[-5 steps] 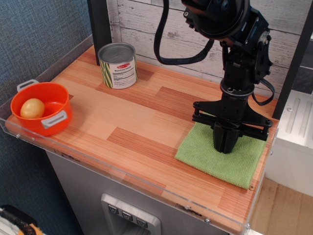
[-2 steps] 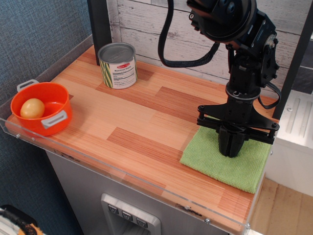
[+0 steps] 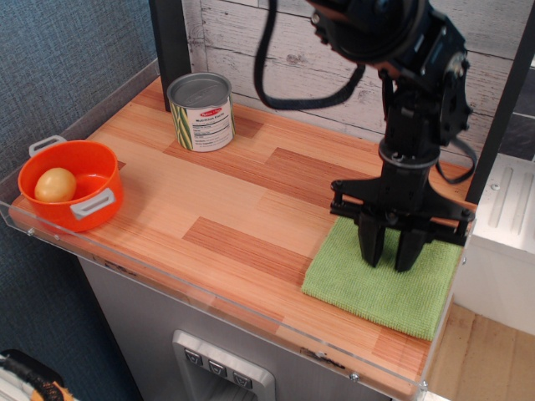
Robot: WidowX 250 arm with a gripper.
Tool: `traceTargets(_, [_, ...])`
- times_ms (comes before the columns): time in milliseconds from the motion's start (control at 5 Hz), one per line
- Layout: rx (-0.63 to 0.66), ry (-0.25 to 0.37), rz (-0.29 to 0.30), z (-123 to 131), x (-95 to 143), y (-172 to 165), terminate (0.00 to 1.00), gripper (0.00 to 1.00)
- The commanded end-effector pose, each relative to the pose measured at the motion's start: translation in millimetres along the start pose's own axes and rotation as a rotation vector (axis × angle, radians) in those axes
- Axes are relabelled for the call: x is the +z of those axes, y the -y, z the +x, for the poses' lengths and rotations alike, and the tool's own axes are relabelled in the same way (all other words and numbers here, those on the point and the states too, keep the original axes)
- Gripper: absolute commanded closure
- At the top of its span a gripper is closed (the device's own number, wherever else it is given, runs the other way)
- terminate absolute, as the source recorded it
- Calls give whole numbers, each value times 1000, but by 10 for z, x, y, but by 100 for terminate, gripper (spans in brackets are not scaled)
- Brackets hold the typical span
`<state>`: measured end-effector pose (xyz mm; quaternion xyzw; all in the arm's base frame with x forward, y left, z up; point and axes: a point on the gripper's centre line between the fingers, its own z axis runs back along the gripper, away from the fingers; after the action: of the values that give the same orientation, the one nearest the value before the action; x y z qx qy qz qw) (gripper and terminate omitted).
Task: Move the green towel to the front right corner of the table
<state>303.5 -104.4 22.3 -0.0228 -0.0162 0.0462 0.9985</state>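
Note:
The green towel (image 3: 380, 288) lies flat at the front right part of the wood-plank table (image 3: 234, 209), its right edge near the table's right rim. My gripper (image 3: 390, 263) stands upright over the towel's back half. Its two black fingers (image 3: 372, 246) are spread apart with a gap between them, tips at or just above the cloth, holding nothing.
A tin can (image 3: 201, 112) stands at the back left. An orange pot (image 3: 71, 184) with a yellow ball-like object (image 3: 55, 185) inside sits at the front left corner. A clear acrylic rim (image 3: 209, 296) runs along the table's front edge. A white plank wall is behind.
The gripper, shut on the towel earlier, dragged it slightly right, then opened its fingers and let go. The towel now lies flat.

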Motion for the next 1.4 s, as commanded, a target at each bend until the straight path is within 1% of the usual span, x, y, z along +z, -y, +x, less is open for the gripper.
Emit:
traceTargets(0, [24,112,-85,42,487,-16,0,0])
traceTargets(200, [27,136,-96,39,626,-11,0,0])
traceTargets(400, [34,145,-128,26,775,2,0,0])
traceTargets(600, [68,129,-89,12,885,-77,0,0])
traceTargets(800, [95,100,-12,0,1010,-246,0,0])
traceTargets(1000, [135,64,25,18,1139,-498,0,0])
traceTargets(1200, [151,77,22,97,1249,-658,0,0])
